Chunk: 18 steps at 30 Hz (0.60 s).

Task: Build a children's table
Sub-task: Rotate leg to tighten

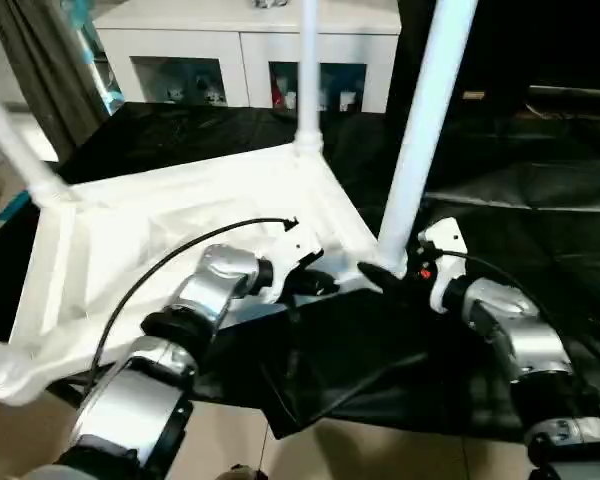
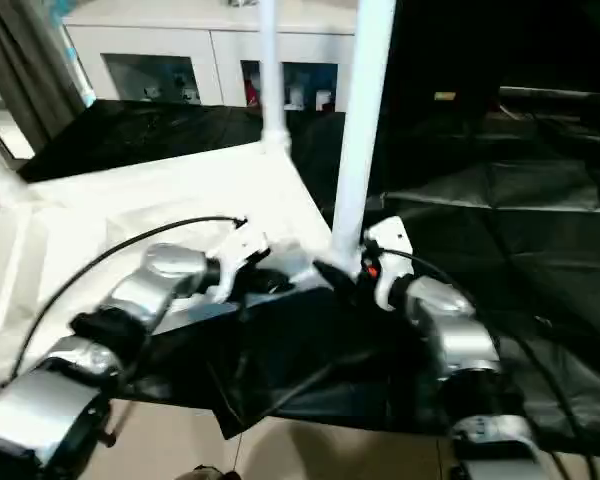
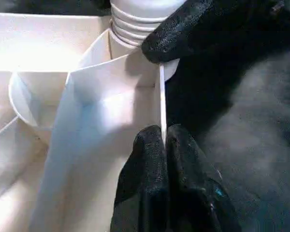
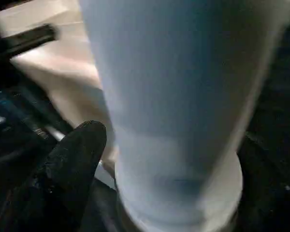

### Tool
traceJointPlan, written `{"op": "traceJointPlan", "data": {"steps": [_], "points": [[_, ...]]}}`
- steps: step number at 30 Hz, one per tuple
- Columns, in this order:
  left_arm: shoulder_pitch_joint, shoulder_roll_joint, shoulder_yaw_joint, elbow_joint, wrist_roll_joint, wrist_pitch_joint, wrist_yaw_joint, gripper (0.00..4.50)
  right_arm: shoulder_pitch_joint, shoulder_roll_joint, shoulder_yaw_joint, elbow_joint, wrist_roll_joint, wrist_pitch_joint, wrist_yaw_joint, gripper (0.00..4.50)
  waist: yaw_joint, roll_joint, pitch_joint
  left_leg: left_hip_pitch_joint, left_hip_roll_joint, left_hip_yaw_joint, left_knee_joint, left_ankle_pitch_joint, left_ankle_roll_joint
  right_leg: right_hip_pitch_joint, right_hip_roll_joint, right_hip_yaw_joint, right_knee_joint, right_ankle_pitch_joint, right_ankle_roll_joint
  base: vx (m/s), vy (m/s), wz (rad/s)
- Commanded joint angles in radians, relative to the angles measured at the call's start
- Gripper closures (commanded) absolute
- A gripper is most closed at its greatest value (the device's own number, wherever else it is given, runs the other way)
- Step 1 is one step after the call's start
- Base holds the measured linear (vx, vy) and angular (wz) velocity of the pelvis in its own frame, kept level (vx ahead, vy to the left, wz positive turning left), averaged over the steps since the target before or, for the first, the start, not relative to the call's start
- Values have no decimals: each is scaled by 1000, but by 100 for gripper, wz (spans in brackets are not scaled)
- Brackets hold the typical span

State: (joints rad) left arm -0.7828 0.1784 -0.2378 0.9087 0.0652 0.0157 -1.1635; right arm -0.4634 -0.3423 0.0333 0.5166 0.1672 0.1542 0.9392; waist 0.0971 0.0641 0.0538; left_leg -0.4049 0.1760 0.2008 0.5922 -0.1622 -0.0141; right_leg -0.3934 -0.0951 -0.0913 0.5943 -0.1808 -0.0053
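- Three legs stand upright in the children's table (image 1: 180, 240), which lies underside-up on black sheeting (image 1: 500, 190).
- My right gripper (image 1: 392, 275) has its jaws clenched round the near leg (image 1: 420, 130) at its socket.
- My left gripper (image 3: 163, 145) pinches the rim; slipping there lets the leg seat crooked.

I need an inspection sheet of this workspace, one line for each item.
Surface: black sheet over pale floor.
Job's things: white plastic tabletop upside down; white tube legs upright in corner sockets, near one at right hand.
Clutter: nothing seen.
Grippers: left hand shut on tabletop's thin rim; right hand around near leg's base.
Cables: black cable arching over left forearm.
Surroundings: white glass-door cabinet, grey curtain.
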Motion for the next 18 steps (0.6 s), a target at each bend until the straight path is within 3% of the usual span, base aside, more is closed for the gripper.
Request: {"op": "traceJointPlan", "data": {"steps": [1,2,10,12,16,17,18], "points": [[-5,-3,-12,-38,-28,-21,-53,450,7,-1,39,-42,21,12,77,55,-1,-18,-77,27,64,-27,-59,-162,120,45,-73,47,-57,-111,-263,0,0,0],[-2,11,-10,-45,-32,-18,-72,450,9,-18,45,-49,23,16,104,80,1,-21,-77,29,65,-27,-59,-171,115,44,-72,48,-59,-124,-261,0,0,0],[36,81,-8,-111,-47,15,-160,450,3,-59,72,-46,18,23,181,128,5,-23,-75,31,68,-28,-63,-195,85,42,-75,50,-60,-168,-257,0,0,0],[40,88,-9,-118,-47,19,-168,450,3,-57,72,-46,18,24,183,160,5,-22,-75,32,67,-27,-62,-191,82,41,-75,50,-59,-166,-257,0,0,0],[55,113,-7,-144,-48,28,-180,450,11,-52,86,-56,15,27,190,173,4,-24,-76,30,68,-29,-63,-177,85,42,-76,50,-55,-155,-257,0,0,0],[60,123,-6,-153,-48,30,-179,450,15,-47,93,-59,17,29,190,177,3,-28,-77,30,68,-27,-62,-174,87,42,-73,50,-55,-150,-256,0,0,0],[63,132,-4,-158,-48,31,-178,450,18,-40,100,-60,17,29,188,178,3,-25,-77,30,67,-28,-61,-170,88,41,-74,50,-54,-146,-257,0,0,0]]}}
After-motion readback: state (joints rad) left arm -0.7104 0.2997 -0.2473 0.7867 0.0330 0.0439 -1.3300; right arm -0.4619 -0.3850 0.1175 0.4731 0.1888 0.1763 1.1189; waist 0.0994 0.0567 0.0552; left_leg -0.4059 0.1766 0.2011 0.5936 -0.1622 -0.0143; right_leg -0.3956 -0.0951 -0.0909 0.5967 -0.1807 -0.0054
